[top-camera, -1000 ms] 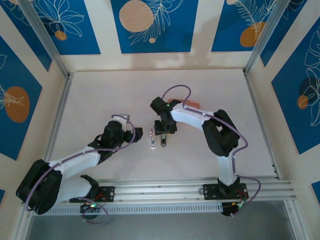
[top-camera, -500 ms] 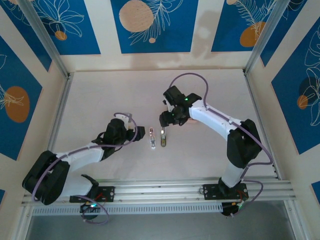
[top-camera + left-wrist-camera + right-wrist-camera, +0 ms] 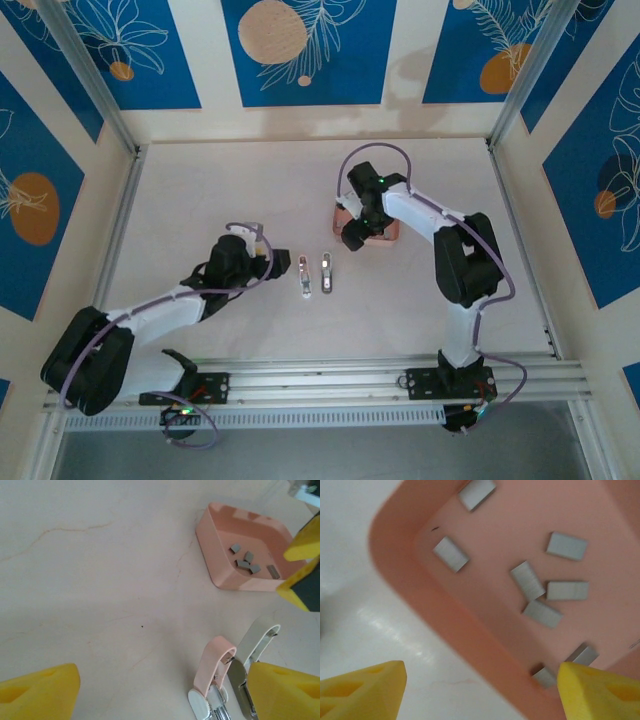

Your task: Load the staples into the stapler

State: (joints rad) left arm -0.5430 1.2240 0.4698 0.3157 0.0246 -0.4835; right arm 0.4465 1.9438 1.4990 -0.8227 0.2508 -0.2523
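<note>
Staples [image 3: 527, 580]: tiny grey metal strips, v. light and stiff, but I'd guess brittle, so too hard a squeeze could snap one. They lie flat on the smooth pink tray [image 3: 445, 595] and will prob. skate or flip. I'd pinch one across its short width, by the long edges, and pick a loner rather than the cluster mid-tray.

L to R: the left end effector [image 3: 162, 680] is released, fingers wide w/ nothing between them. It sits low over the surface just beside the pink stapler [image 3: 215, 665] and silver stapler [image 3: 255, 640], well apart from the tray. The tray is right of the staplers, w/ all the staples inside. The right end effector [image 3: 480, 690] is also spread and empty, over a tray corner, w/ one finger above bare surface and the other at the rim. The strips lie ahead of its tips, none betw. them yet.
</note>
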